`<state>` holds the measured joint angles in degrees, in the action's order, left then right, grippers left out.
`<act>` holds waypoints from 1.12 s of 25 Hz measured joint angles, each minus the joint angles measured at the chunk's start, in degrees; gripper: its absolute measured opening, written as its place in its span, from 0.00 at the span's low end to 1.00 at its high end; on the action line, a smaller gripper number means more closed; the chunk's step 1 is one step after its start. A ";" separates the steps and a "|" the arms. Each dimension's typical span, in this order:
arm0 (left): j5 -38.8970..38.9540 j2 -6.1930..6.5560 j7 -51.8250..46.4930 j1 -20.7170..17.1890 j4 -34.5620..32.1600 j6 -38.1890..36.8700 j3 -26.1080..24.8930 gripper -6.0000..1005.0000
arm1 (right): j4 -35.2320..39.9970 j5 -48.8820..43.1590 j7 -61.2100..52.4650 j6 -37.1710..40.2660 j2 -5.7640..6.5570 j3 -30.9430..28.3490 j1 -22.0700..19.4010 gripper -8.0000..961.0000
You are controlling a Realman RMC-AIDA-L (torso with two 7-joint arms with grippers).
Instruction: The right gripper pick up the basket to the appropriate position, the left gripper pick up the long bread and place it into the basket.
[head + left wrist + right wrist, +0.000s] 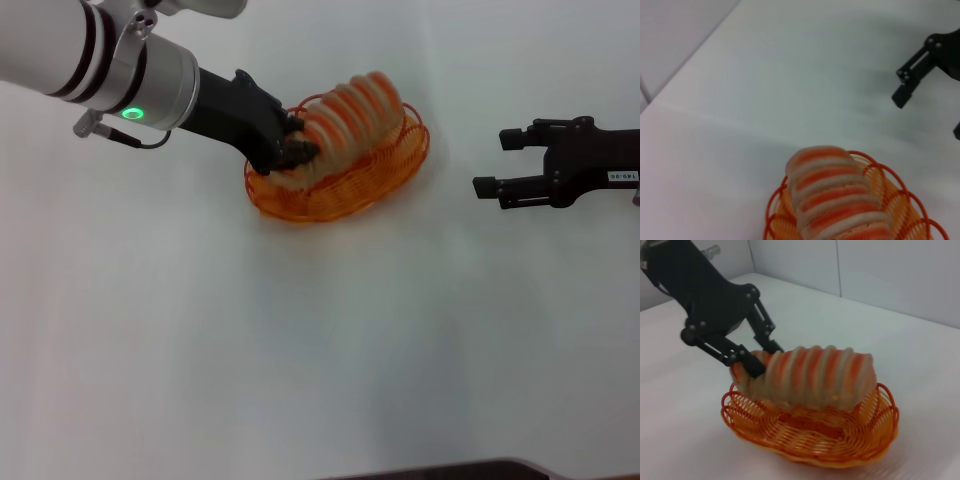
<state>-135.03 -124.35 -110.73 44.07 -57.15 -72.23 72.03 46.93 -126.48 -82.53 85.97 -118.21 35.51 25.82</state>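
The orange wire basket (345,200) stands on the white table. The long bread (355,115), tan with orange ridges, lies lengthwise over it, at about the height of its rim. My left gripper (298,150) is shut on the bread's near-left end, over the basket's left rim. The right wrist view shows its fingers (747,362) clamped on that end of the bread (810,375) above the basket (830,440). The left wrist view shows the bread (835,195) and the basket rim (892,182). My right gripper (497,162) is open and empty, to the right of the basket and apart from it.
The white table (300,340) stretches around the basket. A wall rises behind its far edge (890,275). The right gripper also shows far off in the left wrist view (929,113).
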 joint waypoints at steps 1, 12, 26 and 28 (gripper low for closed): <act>0.00 0.00 0.00 0.00 0.00 0.00 0.00 0.20 | 0.00 0.00 0.00 0.00 0.00 0.00 0.02 0.91; 1.69 0.21 -0.18 -0.89 0.75 -0.40 -0.98 0.66 | 0.00 0.01 -0.07 -0.36 0.00 -0.16 0.31 0.91; 10.21 1.24 7.73 -10.81 -1.20 -13.22 -21.25 0.89 | 3.13 0.47 0.91 1.28 -0.57 -2.83 0.04 0.91; 10.25 1.91 8.62 -12.64 -0.36 -14.86 -23.57 0.88 | 3.57 0.47 1.60 1.19 -0.86 -2.87 -0.30 0.91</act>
<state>-124.79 -122.43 -102.11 31.43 -57.51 -87.09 48.45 50.51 -126.01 -80.93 87.16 -119.07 32.64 25.52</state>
